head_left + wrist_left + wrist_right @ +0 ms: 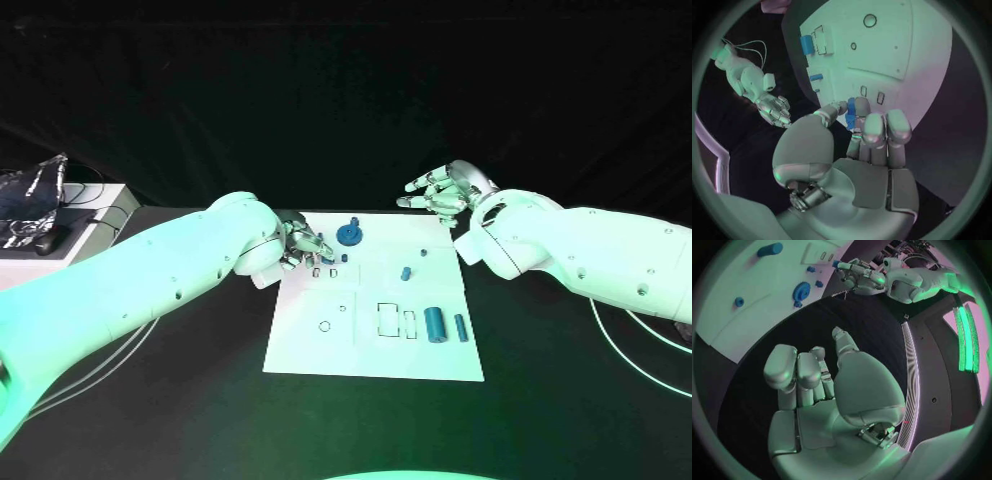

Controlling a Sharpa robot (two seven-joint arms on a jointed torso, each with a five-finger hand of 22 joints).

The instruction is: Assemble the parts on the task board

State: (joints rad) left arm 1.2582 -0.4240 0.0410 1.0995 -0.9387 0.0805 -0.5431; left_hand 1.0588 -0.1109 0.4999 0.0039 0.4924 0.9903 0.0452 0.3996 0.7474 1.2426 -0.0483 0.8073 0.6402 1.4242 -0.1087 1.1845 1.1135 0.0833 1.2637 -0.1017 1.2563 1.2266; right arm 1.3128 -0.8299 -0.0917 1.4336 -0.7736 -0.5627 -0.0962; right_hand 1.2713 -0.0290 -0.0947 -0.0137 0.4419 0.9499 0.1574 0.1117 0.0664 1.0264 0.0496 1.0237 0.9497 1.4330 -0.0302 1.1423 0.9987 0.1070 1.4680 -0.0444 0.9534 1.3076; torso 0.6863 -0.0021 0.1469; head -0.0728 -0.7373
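Observation:
The white task board lies mid-table. My left hand hovers over its far-left corner and pinches a small blue part between thumb and fingers, just above two small slots. My right hand hangs past the board's far right corner, fingers apart and holding nothing. A blue round gear-like part stands at the board's far edge. A small blue peg stands near the middle. Two blue cylinders lie at the right, beside rectangular outlines.
A round hole sits on the board's left half. A white box with crumpled foil stands at the table's far left. Thin cables trail on the black table under my right arm.

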